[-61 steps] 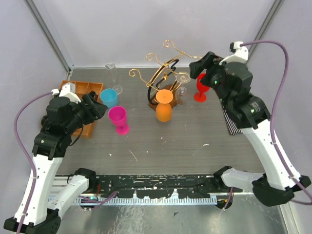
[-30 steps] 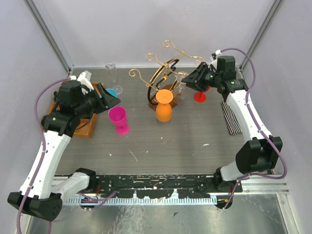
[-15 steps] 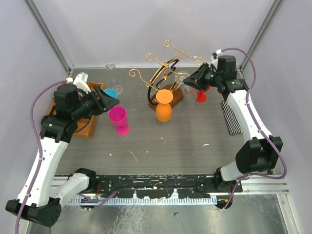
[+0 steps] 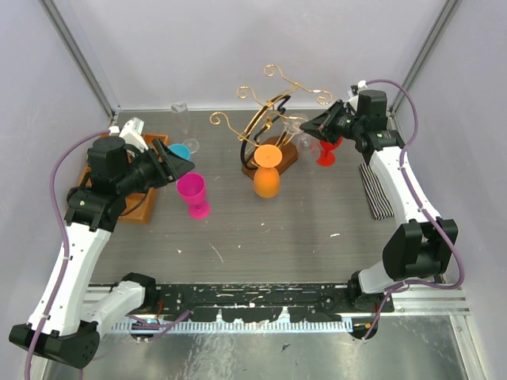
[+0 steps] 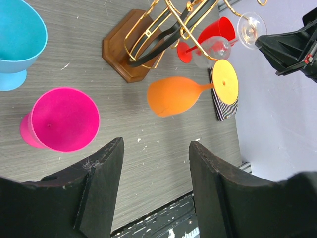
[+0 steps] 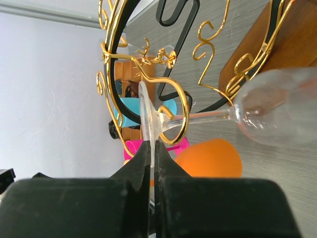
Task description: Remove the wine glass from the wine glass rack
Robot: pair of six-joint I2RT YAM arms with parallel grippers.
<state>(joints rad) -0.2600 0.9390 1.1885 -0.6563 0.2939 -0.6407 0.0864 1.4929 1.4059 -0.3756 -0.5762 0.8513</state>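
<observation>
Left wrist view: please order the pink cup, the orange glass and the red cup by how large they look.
1. pink cup and orange glass: about alike; the pink cup is nearer the camera, so unranked.
2. red cup: smallest, partly behind the wine glass rack.

In the top view the left arm (image 4: 101,188) hides most of the wooden tray (image 4: 141,207) and part of the blue cup (image 4: 182,149). The right end effector (image 4: 310,129) partly covers the red glass (image 4: 325,158). In the right wrist view the wine glass (image 6: 277,106) is blurred, its bowl cut off at the right edge.
</observation>
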